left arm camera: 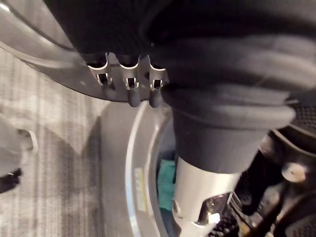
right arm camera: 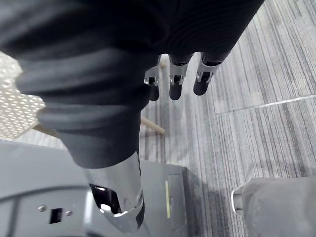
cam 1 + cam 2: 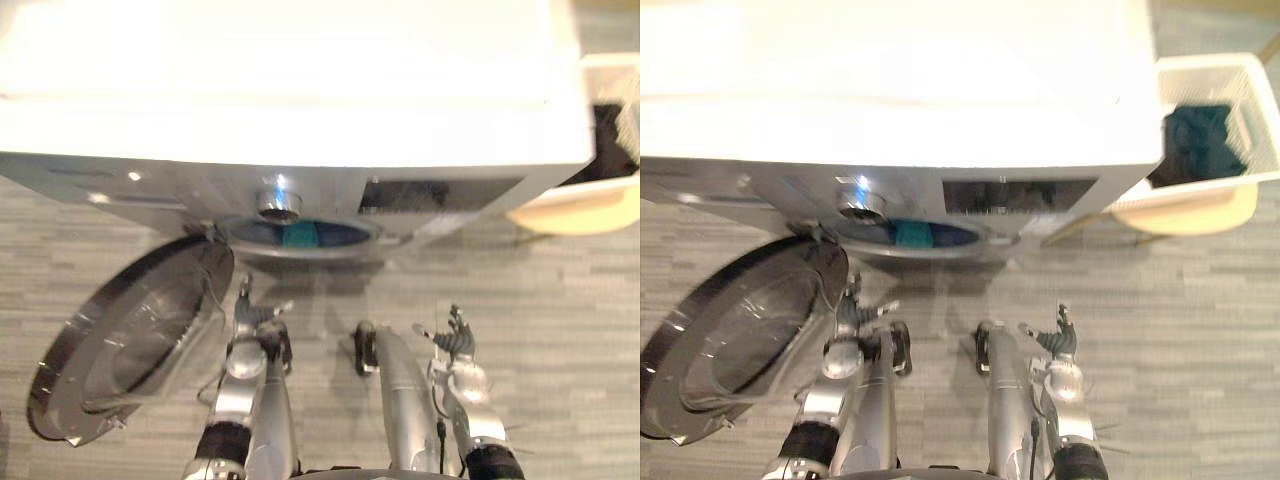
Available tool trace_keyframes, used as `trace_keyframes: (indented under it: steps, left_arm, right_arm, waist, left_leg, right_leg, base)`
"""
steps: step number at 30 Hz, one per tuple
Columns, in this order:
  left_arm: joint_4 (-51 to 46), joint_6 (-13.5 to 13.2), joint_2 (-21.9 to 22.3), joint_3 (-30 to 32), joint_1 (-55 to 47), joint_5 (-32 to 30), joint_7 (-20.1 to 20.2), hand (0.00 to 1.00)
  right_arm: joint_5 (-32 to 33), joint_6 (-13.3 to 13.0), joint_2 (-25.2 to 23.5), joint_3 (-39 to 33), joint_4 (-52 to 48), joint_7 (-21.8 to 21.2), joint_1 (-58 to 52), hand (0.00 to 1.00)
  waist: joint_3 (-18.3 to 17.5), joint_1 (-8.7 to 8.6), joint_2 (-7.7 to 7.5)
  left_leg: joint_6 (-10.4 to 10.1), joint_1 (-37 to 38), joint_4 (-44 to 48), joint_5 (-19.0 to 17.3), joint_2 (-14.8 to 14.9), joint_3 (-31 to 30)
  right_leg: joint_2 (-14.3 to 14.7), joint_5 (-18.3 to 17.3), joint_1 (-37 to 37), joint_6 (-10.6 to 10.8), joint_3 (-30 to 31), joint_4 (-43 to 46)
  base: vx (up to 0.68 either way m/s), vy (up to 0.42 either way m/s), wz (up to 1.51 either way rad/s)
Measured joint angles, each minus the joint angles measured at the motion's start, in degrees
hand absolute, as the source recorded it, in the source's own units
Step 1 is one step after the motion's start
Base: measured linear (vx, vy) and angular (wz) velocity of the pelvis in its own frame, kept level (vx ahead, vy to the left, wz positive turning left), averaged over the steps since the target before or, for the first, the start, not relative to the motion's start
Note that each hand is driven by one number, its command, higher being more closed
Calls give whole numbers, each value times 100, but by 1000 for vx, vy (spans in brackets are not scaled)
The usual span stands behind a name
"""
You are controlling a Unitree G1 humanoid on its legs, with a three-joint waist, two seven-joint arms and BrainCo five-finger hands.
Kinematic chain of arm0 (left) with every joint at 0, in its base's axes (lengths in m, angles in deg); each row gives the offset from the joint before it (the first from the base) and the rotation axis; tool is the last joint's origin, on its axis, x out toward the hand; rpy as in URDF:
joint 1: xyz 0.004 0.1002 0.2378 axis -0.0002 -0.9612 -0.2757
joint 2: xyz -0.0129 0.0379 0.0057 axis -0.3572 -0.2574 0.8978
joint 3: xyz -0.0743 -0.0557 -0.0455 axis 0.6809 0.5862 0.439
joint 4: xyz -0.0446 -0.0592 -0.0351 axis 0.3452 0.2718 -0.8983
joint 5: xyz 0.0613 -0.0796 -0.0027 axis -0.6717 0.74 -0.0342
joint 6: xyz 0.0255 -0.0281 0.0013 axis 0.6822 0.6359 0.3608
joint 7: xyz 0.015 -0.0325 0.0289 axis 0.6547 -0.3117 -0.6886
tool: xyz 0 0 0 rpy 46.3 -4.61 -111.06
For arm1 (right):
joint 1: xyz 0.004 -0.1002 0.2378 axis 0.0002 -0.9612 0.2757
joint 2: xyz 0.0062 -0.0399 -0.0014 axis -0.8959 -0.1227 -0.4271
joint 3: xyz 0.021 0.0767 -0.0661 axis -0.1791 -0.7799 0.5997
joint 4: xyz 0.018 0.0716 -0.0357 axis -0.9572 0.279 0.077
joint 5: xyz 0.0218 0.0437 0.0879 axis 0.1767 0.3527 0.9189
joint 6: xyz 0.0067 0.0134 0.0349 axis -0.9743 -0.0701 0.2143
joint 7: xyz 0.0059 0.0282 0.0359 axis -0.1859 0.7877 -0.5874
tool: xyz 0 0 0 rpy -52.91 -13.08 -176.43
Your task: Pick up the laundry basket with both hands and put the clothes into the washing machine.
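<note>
The white washing machine [image 3: 300,90] stands in front of me, its round glass door [image 3: 130,335] swung open to the left. Teal and blue clothes [image 3: 298,236] lie inside the drum, and the teal cloth [image 1: 167,180] also shows in the left wrist view. The white laundry basket [image 3: 1230,90] sits to the machine's right with dark blue clothes [image 3: 1200,140] in it. My left hand [image 3: 258,325] hangs below the drum opening, open and holding nothing. My right hand [image 3: 455,345] is low on the right, fingers [image 2: 175,74] relaxed and bare, well away from the basket.
The basket rests on a cream stool [image 3: 1200,210] with a wooden leg [image 2: 153,126]. The open door takes up the space at my lower left. Grey striped floor [image 3: 560,330] spreads in front of the machine and to the right.
</note>
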Motion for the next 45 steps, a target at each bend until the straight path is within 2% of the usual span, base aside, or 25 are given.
trace_keyframes:
  steps: [9,13,16,19,20,21,22,23,25,26,27,28,29,30,31,32,33,34,36,37,39,41,42,44,45]
  left_arm:
    - [1311,-72,-133,238,-17,-254,449,0]
    - [1490,-80,-351,231,40,-405,472,0]
    - [1612,-77,-493,220,-19,-534,565,0]
    - [1613,-85,-579,130,27,-631,579,0]
    - [1612,-87,-597,104,50,-634,579,0]
    - [1602,-87,-642,-23,109,-644,585,0]
    - [1596,-88,-659,-80,158,-649,586,0]
    - [1527,-94,-658,-159,193,-666,583,0]
    - [1516,-95,-649,-295,162,-746,582,0]
    - [1510,-124,-615,-373,111,-747,578,0]
    - [1508,-129,-641,-487,141,-757,579,0]
    - [1507,-127,-634,-501,150,-757,576,0]
    - [1531,-131,-613,-495,128,-762,575,0]
    - [1537,-135,-616,-447,23,-764,567,0]
    - [1534,-140,-608,-453,-2,-763,567,0]
    - [1537,-144,-573,-480,-28,-761,570,0]
    - [1535,-194,-511,-495,-27,-748,565,0]
    - [1535,-209,-471,-497,-28,-747,566,0]
    - [1501,-219,-368,-502,-135,-744,546,0]
    - [1484,-217,-343,-498,-168,-730,550,0]
    - [1425,-214,-312,-493,-137,-741,540,0]
    - [1424,-208,-342,-449,-174,-746,536,0]
    - [1420,-204,-355,-446,-181,-745,539,0]
    - [1412,-201,-348,-434,-147,-746,543,0]
    - [1412,-207,-324,-350,-194,-743,543,0]
  right_arm:
    - [3,97,48,-887,1262,-235,3,0]
    - [21,98,214,-1102,1675,-325,47,0]
    - [64,95,271,-1103,1728,-346,101,0]
    - [68,91,331,-946,1730,-340,424,0]
    - [66,88,342,-892,1720,-339,493,0]
    - [60,71,331,-817,1682,-331,663,0]
    - [60,78,339,-821,1691,-327,680,0]
    - [57,99,356,-822,1703,-322,660,0]
    - [44,75,438,-769,1768,-252,691,0]
    - [35,105,464,-671,1812,-202,752,0]
    - [23,109,479,-651,1827,-195,787,0]
    - [22,112,501,-618,1864,-193,782,0]
    - [-1,114,560,-471,1920,-187,768,0]
    - [-32,123,567,-319,1980,-175,791,0]
    - [-62,116,578,-296,1974,-163,807,0]
    - [-99,120,594,-271,1981,-100,777,0]
    - [-113,158,683,-282,1986,-36,694,0]
    - [-114,183,737,-284,1986,-9,650,0]
    - [-120,213,804,-311,2108,38,589,0]
    - [-124,212,808,-337,2108,40,582,0]
    - [-162,212,806,-365,2112,39,584,0]
    - [-170,214,730,-302,2119,36,605,0]
    - [-170,213,707,-280,2067,38,627,0]
    - [-172,211,751,-246,1965,39,746,0]
    - [-222,213,773,-185,1971,36,829,0]
  waist:
    - [-939,-19,155]
    - [-983,-152,159]
    - [-969,-146,140]
    - [-933,-139,130]
    - [-910,-151,127]
    - [-778,-146,173]
    - [-761,-161,95]
    - [-755,-168,42]
    - [-699,-147,143]
    - [-727,-141,308]
    - [-665,-204,210]
    - [-635,-203,249]
    - [-626,-128,367]
    - [-585,-10,396]
    - [-559,9,404]
    - [-515,-9,410]
    - [-473,-38,427]
    - [-432,-26,450]
    - [-334,72,435]
    - [-307,74,423]
    - [-194,198,541]
    - [-170,380,496]
    - [-173,434,466]
    - [-152,469,447]
    - [-153,484,447]
  left_leg:
    - [82,1691,-2002,602,-247,613]
    - [116,2131,-2590,807,-387,816]
    - [116,2380,-2661,806,-414,1232]
    - [120,2502,-2660,799,-329,2009]
    - [121,2517,-2649,799,-292,2185]
    - [174,2610,-2655,751,-145,2720]
    - [139,2698,-2670,724,-156,2929]
    - [87,2783,-2548,672,-117,3277]
    - [10,2964,-2347,440,68,3829]
    - [-28,3086,-2459,416,201,4217]
    - [-358,3141,-2046,170,275,4474]
    - [-400,3141,-1744,30,451,4516]
    - [-397,3201,-973,-168,929,4508]
    - [262,3059,290,-183,1490,4231]
    - [849,2893,916,-81,1685,3894]
    - [783,2459,1653,-196,1651,2980]
    - [573,2008,1920,-323,1307,2112]
    - [463,1834,1868,-391,1032,1677]
    - [330,1283,888,-447,-61,397]
    - [306,1128,591,-431,-226,208]
    - [40,752,-679,-63,-618,-40]
    - [250,868,-1281,772,-784,186]
    - [378,937,-1425,926,-809,340]
    - [582,752,-1112,805,-929,463]
    - [894,622,-780,577,-992,461]
  right_leg:
    - [-16,986,1616,242,395,-2397]
    - [-62,1290,1990,290,571,-3016]
    - [49,1455,1961,318,1037,-3126]
    - [234,2073,1706,408,1517,-3402]
    - [266,2287,1627,374,1403,-3536]
    - [118,2084,1561,-131,57,-3487]
    - [-43,1737,1452,-379,-792,-3125]
    - [-285,1342,1436,-482,-1760,-2769]
    - [-539,1030,1615,-532,-3206,-2669]
    - [-721,977,1683,-598,-3798,-2445]
    - [-766,951,1494,-403,-3776,-2147]
    - [-587,965,1424,-381,-3462,-2095]
    - [-174,937,1405,-455,-2976,-2130]
    - [215,869,1479,-626,-2448,-2205]
    - [366,861,1541,-663,-2213,-2254]
    - [469,881,1641,-654,-1947,-2274]
    - [584,871,1790,-669,-1616,-2377]
    - [625,886,1911,-660,-1463,-2467]
    - [656,963,2262,-538,-1008,-2743]
    - [665,978,2341,-514,-947,-2843]
    - [691,985,2651,-438,-738,-3141]
    - [602,993,2931,-340,-503,-3437]
    - [525,993,2998,-304,-455,-3557]
    - [406,978,2997,-258,-385,-3572]
    - [350,860,3054,-70,-326,-3445]
  base:
    - [127,94,-22]
    - [82,66,-25]
    - [5,40,-77]
    - [-56,14,-159]
    - [-111,-91,-173]
    - [-117,-120,-145]
    - [-138,-150,-156]
    - [-80,-58,-123]
    - [-35,-99,-173]
    - [12,-230,-221]
    - [21,-253,-202]
    - [76,-192,-218]
    - [105,-185,-250]
    - [127,-184,-262]
    - [140,-159,-246]
    - [221,-108,-188]
    - [188,-64,-161]
    - [259,9,-124]
    - [240,58,-104]
    - [238,61,-70]
    - [263,85,-40]
    - [302,97,-36]
    - [410,124,-15]
    - [421,160,13]
    - [498,207,7]
